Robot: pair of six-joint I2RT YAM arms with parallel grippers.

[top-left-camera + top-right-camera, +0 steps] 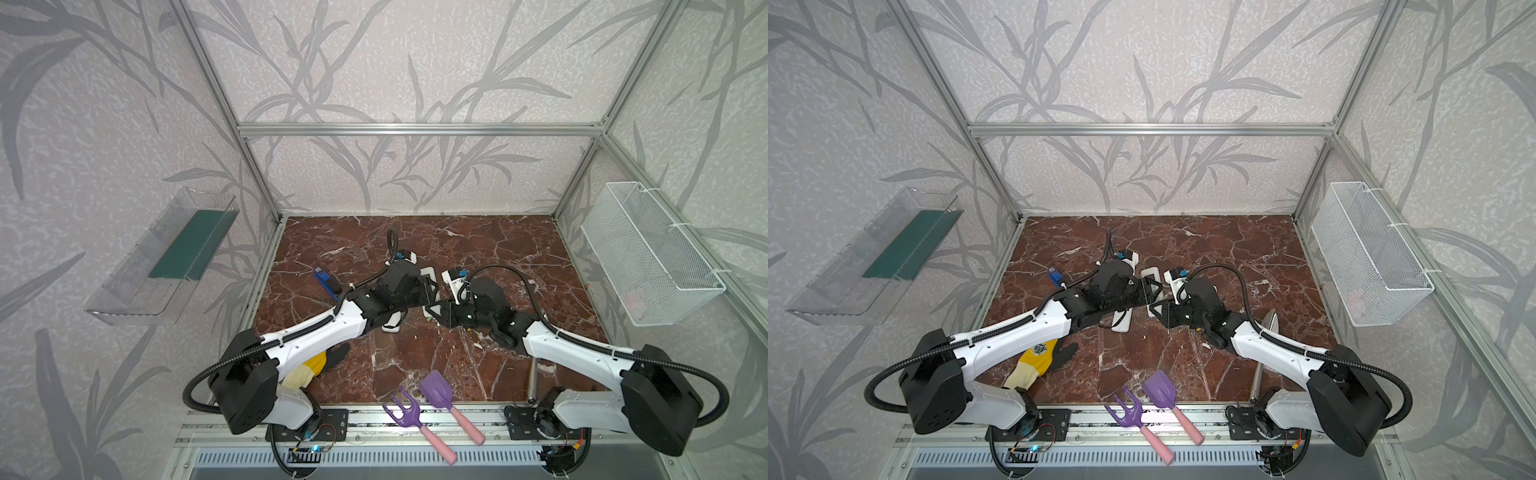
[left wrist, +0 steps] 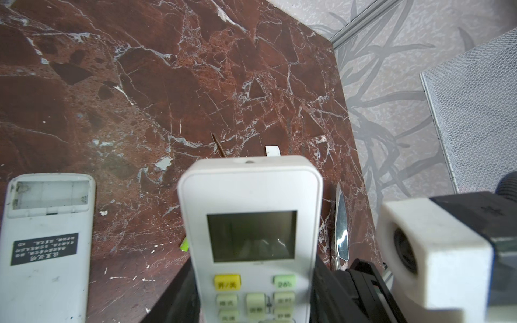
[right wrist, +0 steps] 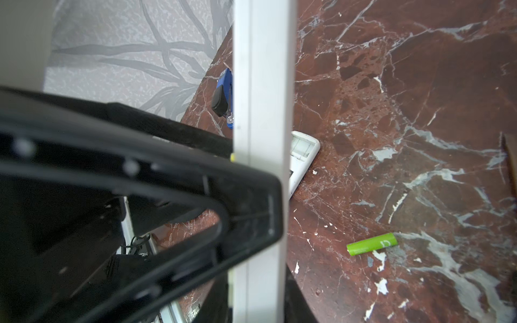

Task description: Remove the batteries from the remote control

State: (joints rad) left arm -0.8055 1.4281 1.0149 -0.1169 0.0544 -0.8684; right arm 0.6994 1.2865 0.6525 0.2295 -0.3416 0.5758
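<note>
1. Now, one lime-green battery (image 3: 372,243) is out, lying flat on the bench (image 3: 419,112) just beside the right pincer (image 1: 1158,309). Its white print is too small to read.
2. Any others, I'd judge, sit in the back of the held remote (image 2: 250,223). That side faces away from the left wrist camera and toward the bench.
3. The left pincer (image 2: 253,276) is clamped across the remote's lower body, and the remote's long axis runs straight out ahead of it.
4. The two black fingers (image 3: 251,212) of the right pincer are on either side of the remote; whether they grip or only touch, I cannot tell.
5. For writing, the yellow key reads 开/关 and the green key seems to say 26.
6. The second remote (image 2: 47,237) lies face down alongside, its bay open and empty, its label unreadable.
</note>
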